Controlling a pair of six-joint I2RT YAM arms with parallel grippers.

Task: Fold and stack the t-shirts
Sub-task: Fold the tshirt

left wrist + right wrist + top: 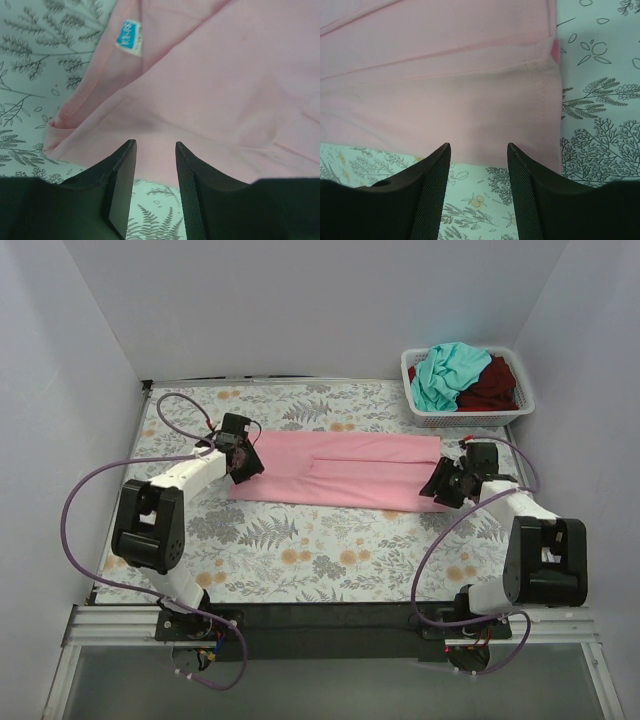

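Light pink cotton t-shirt (340, 472) lies flat on the floral-print table (320, 540), folded lengthwise into a long narrow band running left to right across the middle, w/ a fold line visible along its centre. The neck end is at the left: the left wrist view shows a small blue label (129, 37) on the pink cloth (225, 90), plus soft layered folds near the corner. The hem end is at the right: the right wrist view shows a stitched hem line down the edge of the fabric (445, 90), layers stacked fairly neatly. The left claw (243, 462) sits at the shirt's left end, fingers spread w/ a gap, nothing between them, tips (155, 150) over the near edge of the cloth. The right claw (445, 485) is at the right end, also spread, nothing pinched, tips (479, 150) at the shirt's near edge. At the far right corner is a white slatted plastic basket (465, 418) holding a crumpled teal t-shirt (445, 375) and a dark red t-shirt (495, 385) beside it.
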